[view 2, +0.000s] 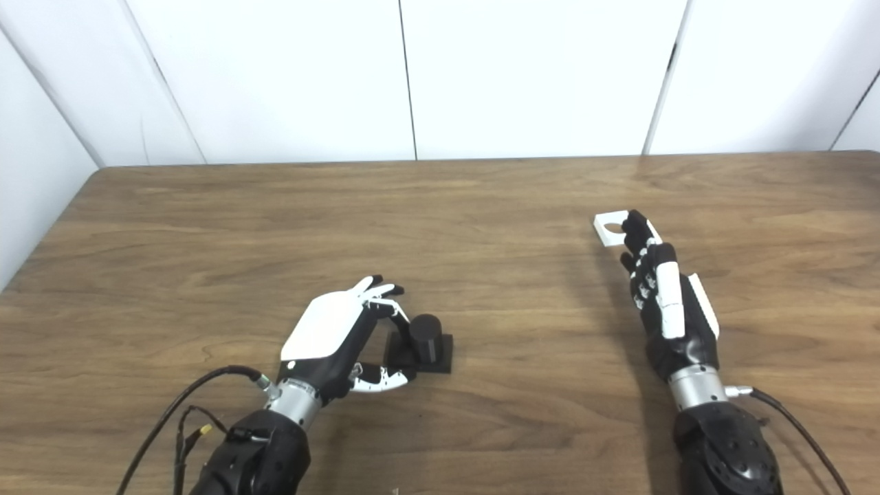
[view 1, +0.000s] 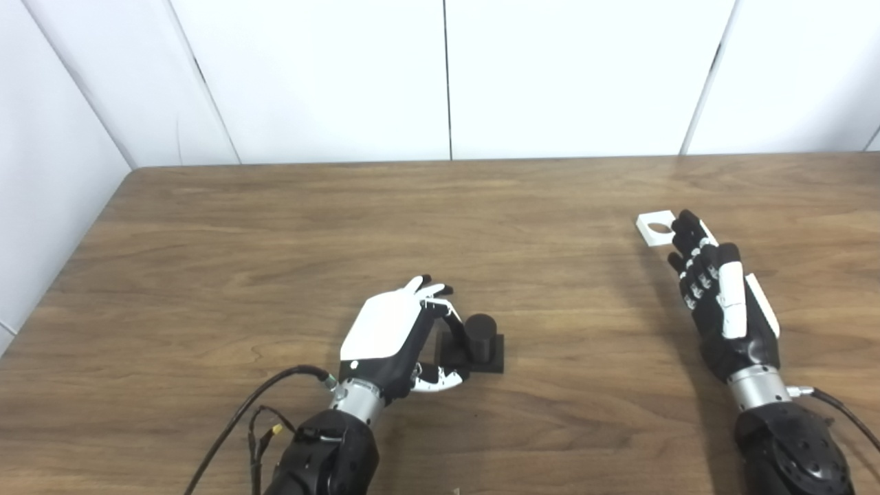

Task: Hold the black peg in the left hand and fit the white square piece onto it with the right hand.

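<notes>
The black peg point(view 1: 480, 337), a short cylinder on a square black base, stands on the wooden table point(view 1: 275, 234) near the front centre. My left hand point(view 1: 395, 333) sits just left of it, open, with fingers curved toward the base and thumb below it, not gripping it. The white square piece point(view 1: 656, 227) with a round hole lies flat at the right. My right hand point(view 1: 718, 295) is open and stretched out, its fingertips point(view 2: 636, 227) over the piece's right edge, hiding part of it.
White wall panels point(view 1: 447, 75) rise behind the table's far edge. The table's left edge point(view 1: 65, 268) runs diagonally at the left. Black cables point(view 1: 234, 419) trail from the left forearm at the front.
</notes>
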`<state>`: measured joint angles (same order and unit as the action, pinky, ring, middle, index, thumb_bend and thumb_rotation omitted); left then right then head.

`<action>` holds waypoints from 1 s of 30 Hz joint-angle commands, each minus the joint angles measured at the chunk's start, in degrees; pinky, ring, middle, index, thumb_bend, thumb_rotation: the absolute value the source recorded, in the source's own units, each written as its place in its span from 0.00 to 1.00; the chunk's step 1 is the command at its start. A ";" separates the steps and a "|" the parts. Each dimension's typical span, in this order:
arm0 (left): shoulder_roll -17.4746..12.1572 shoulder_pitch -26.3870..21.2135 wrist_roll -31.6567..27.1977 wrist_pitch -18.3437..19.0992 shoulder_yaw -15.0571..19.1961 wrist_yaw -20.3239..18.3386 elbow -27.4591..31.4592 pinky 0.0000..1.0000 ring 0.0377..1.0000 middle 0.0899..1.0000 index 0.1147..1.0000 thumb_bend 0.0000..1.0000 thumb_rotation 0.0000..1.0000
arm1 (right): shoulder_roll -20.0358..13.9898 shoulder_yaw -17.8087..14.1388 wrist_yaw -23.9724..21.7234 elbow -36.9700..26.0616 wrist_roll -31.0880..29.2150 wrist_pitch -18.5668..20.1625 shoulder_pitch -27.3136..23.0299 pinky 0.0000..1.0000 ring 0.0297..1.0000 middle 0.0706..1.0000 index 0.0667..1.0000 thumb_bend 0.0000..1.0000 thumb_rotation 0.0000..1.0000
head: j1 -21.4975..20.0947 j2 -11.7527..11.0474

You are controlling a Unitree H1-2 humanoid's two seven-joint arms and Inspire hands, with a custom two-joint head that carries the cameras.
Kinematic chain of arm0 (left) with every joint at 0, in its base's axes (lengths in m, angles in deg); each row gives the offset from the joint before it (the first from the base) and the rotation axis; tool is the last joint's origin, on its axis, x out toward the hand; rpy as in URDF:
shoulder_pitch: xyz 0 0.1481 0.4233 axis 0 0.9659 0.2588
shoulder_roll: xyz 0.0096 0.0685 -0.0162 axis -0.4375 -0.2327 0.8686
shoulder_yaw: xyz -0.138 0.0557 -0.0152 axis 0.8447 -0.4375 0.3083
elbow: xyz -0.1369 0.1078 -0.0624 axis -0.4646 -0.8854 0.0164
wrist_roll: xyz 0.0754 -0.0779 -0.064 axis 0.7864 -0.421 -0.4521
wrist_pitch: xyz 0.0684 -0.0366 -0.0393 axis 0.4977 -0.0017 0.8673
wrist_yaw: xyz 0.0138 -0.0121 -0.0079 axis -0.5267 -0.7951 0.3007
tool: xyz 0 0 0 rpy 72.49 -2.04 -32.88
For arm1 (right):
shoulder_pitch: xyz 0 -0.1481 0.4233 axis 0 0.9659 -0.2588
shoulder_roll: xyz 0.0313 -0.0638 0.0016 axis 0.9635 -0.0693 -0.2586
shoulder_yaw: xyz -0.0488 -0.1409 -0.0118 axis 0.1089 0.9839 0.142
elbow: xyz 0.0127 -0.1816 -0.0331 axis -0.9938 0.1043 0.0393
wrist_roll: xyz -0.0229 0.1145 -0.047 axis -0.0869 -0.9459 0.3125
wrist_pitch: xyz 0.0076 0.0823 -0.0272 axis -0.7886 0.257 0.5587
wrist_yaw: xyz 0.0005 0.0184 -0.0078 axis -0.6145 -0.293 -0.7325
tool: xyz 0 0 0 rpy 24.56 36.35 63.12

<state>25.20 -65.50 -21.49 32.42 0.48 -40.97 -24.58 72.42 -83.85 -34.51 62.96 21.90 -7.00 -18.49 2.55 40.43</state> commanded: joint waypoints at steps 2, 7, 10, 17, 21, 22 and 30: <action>-0.51 -0.36 0.46 -0.24 0.62 -1.53 0.05 0.92 0.98 0.88 0.42 0.51 0.06 | 3.29 1.11 0.23 4.30 -0.69 -0.54 5.21 1.00 1.00 0.96 0.95 0.66 1.00 | 0.06 -0.01; -0.71 -0.35 0.89 -1.09 1.06 -2.15 0.97 0.90 0.97 0.87 0.43 0.51 0.07 | 3.37 1.10 0.31 4.10 -0.76 -0.23 5.22 1.00 1.00 0.96 0.95 0.66 1.00 | 0.04 -0.08; -0.87 -0.36 1.14 -1.38 1.20 -2.89 1.71 0.90 0.96 0.87 0.43 0.51 0.07 | 3.37 1.09 0.22 4.29 -0.83 -0.38 5.13 1.00 1.00 0.96 0.95 0.66 1.00 | 0.13 -0.09; -0.72 -0.25 2.47 -0.06 2.02 -7.65 6.22 0.90 0.96 0.87 0.43 0.52 0.07 | 3.36 1.12 0.38 4.72 -0.41 -0.77 5.17 1.00 1.00 0.96 0.95 0.66 1.00 | 0.19 -0.22; -0.47 0.04 2.47 0.03 3.13 -9.63 8.84 0.88 0.95 0.87 0.43 0.52 0.07 | 3.41 1.10 0.32 4.95 -0.45 -1.07 5.20 1.00 1.00 0.96 0.95 0.66 1.00 | 0.22 -0.24; -0.45 0.09 2.54 0.02 3.38 -10.11 9.47 0.88 0.95 0.87 0.43 0.52 0.07 | 3.45 1.07 0.30 4.98 -0.55 -1.13 5.20 1.00 1.00 0.96 0.94 0.65 1.00 | 0.22 -0.24; 0.61 0.04 4.76 0.51 5.48 -15.15 15.28 0.90 0.95 0.86 0.43 0.52 0.07 | 3.54 1.13 0.18 5.13 -0.62 -1.28 5.09 1.00 1.00 0.96 0.94 0.66 1.00 | 0.21 -0.24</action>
<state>25.43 -64.01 -18.11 33.50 5.21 -56.27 -12.02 72.61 -83.89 -34.47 62.96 21.94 -7.38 -18.49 2.72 40.17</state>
